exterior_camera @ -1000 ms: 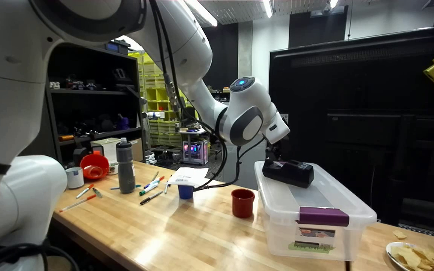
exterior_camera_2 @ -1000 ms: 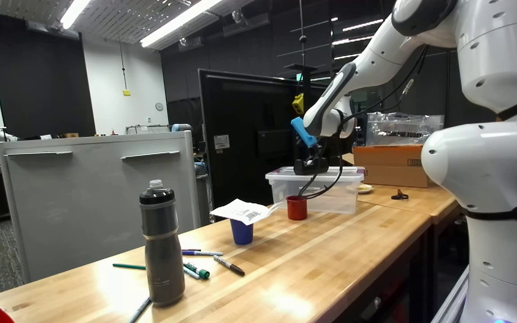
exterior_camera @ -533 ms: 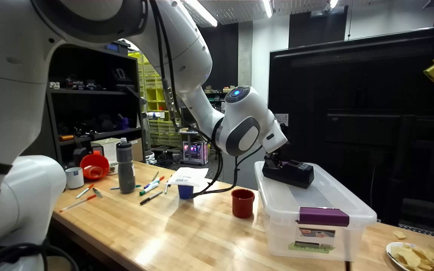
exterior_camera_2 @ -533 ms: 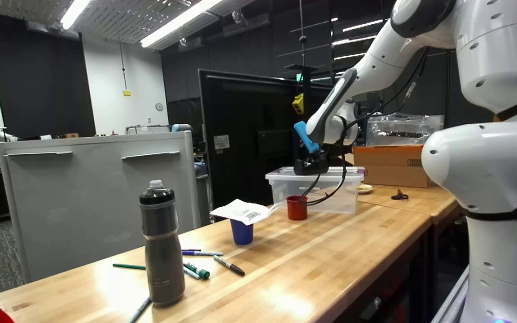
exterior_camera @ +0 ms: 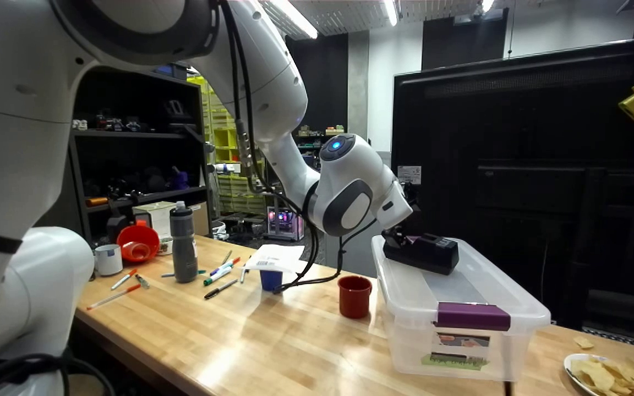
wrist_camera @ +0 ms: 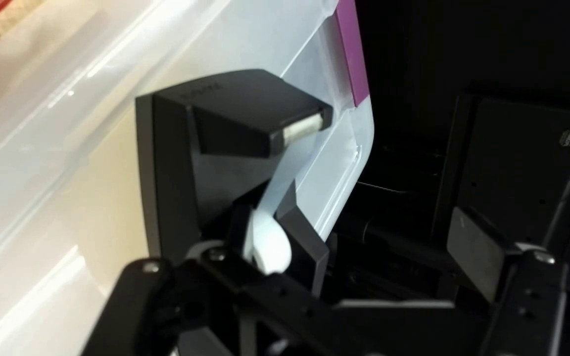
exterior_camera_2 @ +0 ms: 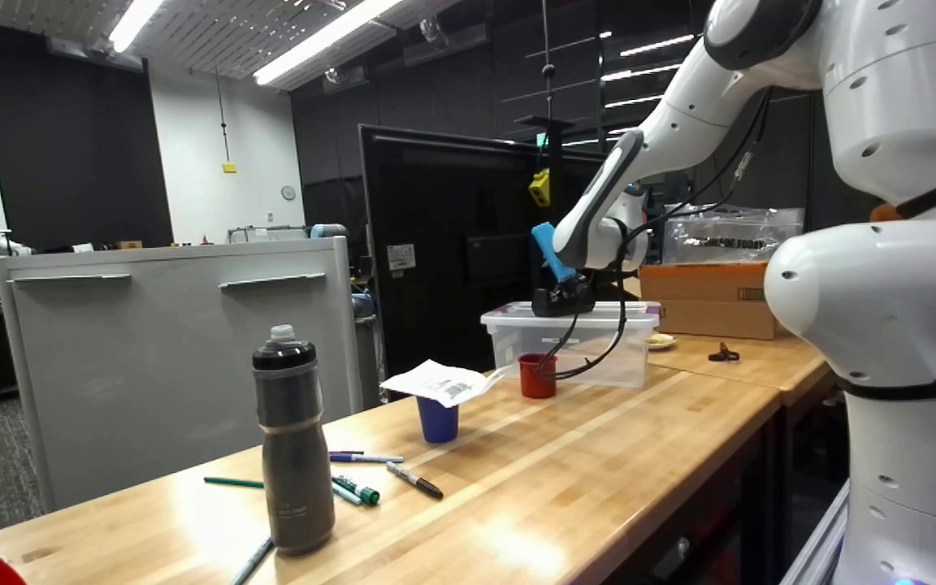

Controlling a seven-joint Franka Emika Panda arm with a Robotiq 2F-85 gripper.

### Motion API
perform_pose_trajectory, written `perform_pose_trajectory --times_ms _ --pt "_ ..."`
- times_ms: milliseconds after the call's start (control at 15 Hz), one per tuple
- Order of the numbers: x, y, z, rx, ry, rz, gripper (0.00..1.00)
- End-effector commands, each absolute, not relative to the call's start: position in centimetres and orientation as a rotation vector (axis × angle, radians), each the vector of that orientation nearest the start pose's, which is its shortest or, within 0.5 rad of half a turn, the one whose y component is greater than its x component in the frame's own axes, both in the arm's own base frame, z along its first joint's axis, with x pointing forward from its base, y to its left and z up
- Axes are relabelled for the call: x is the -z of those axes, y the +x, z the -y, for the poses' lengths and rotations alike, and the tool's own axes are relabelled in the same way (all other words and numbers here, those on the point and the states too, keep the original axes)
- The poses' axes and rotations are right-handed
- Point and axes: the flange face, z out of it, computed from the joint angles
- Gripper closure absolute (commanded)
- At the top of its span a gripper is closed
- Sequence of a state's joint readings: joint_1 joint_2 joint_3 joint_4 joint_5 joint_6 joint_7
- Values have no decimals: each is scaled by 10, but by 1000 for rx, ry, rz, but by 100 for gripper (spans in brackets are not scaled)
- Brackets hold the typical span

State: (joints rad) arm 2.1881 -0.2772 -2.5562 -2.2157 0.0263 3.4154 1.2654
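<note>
Wrist view jaws: gripper (wrist_camera: 361, 244) spread wide, holding nothing; one finger overlaps the white hub (wrist_camera: 272, 247), contact unclear
Grip tip: looks kinda off-centre, I'd line the hub up between both fingers, then squeeze slowly
Tape dispenser (wrist_camera: 220, 168): on the clear box lid (wrist_camera: 104, 183), long axis roughly up-down in frame, pale-edged end toward the top

"TODAY" on clear plastic bag (exterior_camera_2: 732, 227); tape dispenser (wrist_camera: 220, 168) lettering blurred.

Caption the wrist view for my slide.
Open gripper close to a black tape dispenser on a translucent lidded bin with a purple latch.
</note>
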Motion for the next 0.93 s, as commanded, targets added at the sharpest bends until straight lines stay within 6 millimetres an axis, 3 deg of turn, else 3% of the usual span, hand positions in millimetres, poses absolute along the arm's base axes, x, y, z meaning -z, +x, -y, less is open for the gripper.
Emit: perform_pose_trajectory --times_ms 0,400,867 --pt "-393 547 224 1085 -1519 -1828 0" --pt "-411 552 210 1117 -1532 -1782 0" --pt "-399 552 216 1097 -1537 -1804 0"
